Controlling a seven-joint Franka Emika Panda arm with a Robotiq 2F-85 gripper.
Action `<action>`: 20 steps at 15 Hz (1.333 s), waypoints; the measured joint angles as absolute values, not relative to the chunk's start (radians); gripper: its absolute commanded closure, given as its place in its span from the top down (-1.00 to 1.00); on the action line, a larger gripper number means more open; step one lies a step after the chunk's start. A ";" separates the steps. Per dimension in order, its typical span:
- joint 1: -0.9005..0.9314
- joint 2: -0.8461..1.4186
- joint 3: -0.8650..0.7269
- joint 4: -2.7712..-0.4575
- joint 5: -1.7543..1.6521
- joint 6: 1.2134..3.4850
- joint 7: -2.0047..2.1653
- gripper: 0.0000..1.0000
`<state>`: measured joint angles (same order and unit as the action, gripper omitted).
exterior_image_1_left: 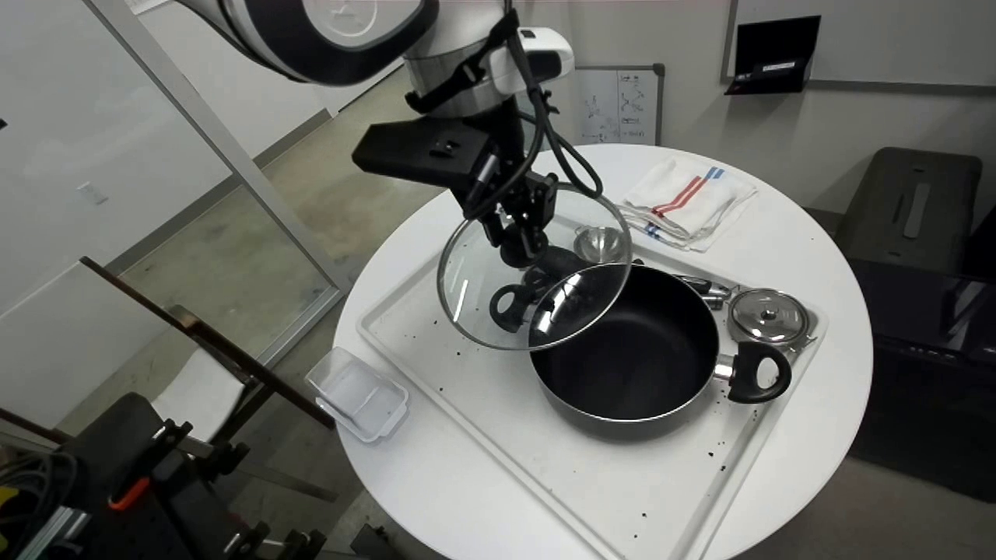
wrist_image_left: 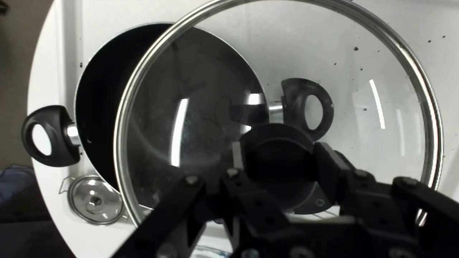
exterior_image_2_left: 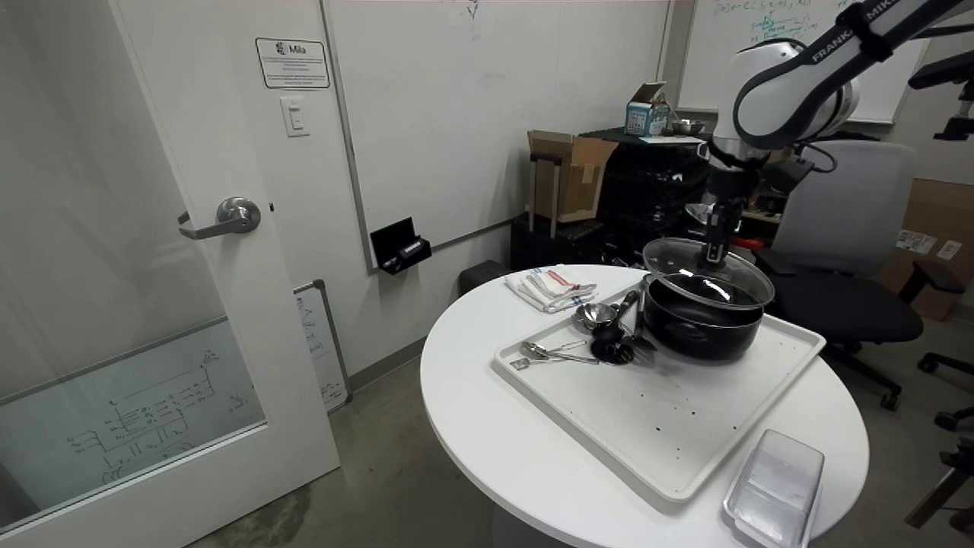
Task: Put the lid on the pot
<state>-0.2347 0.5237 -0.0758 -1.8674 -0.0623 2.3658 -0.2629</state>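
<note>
Overhanging the pot (black inside) is the gripped lid.

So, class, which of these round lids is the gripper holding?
The large clear glass lid, clasped at its black knob by the gripper; the small shiny lid sits beside the black pot, untouched.

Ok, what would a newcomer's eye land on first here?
Probably the clear glass lid, its black knob held in the gripper, hanging off-centre over the black pot. Next, perhaps, the pot's bulk on the white tray, then the red-and-blue-striped towel folded beside that tray.
</note>
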 measured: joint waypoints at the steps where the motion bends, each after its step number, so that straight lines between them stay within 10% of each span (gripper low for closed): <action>1: -0.238 0.538 -0.083 -1.850 -0.062 2.359 -0.246 -0.50; 20: -0.313 0.859 -0.127 -1.441 -0.003 2.168 -0.049 -0.50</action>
